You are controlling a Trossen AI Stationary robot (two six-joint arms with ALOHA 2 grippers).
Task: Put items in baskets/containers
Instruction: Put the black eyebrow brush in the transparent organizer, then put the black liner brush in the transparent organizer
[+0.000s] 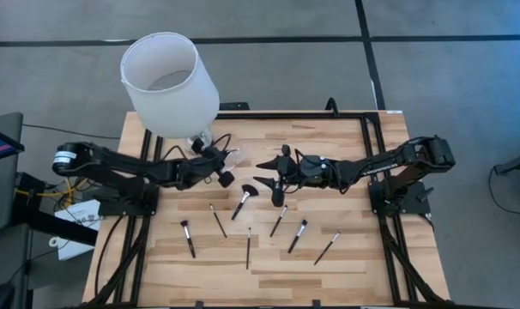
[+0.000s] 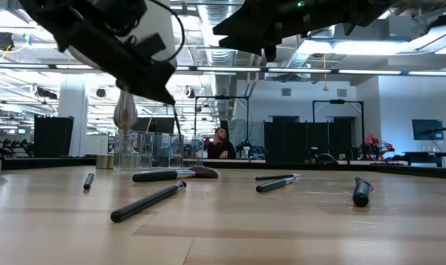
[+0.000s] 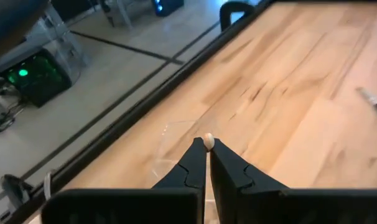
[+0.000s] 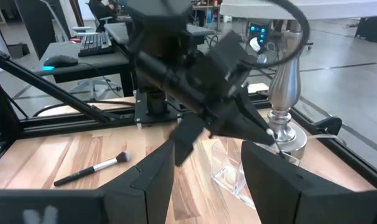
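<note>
— The pale butcher-block wooden table [image 1: 269, 266]: what finish?

— Smooth, light sheen, visible grain. The thin black-handled makeup brushes [image 1: 188, 238] look glossy, some with silver metal ferrules.

— And the small clear cup [image 2: 163, 151]?

— Transparent, plastic or glass; I cannot tell which. The lamp's turned silver metal base [image 4: 282, 99] is polished; its large white shade [image 1: 169, 82] looks matt and translucent.

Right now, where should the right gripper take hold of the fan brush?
Take the fan brush at mid-handle, from straight above, with the jaws across the handle. It lies flat and diagonal, its wide head at the far end, so the thin handle is the part that fits. The open right gripper hovers closest.
</note>
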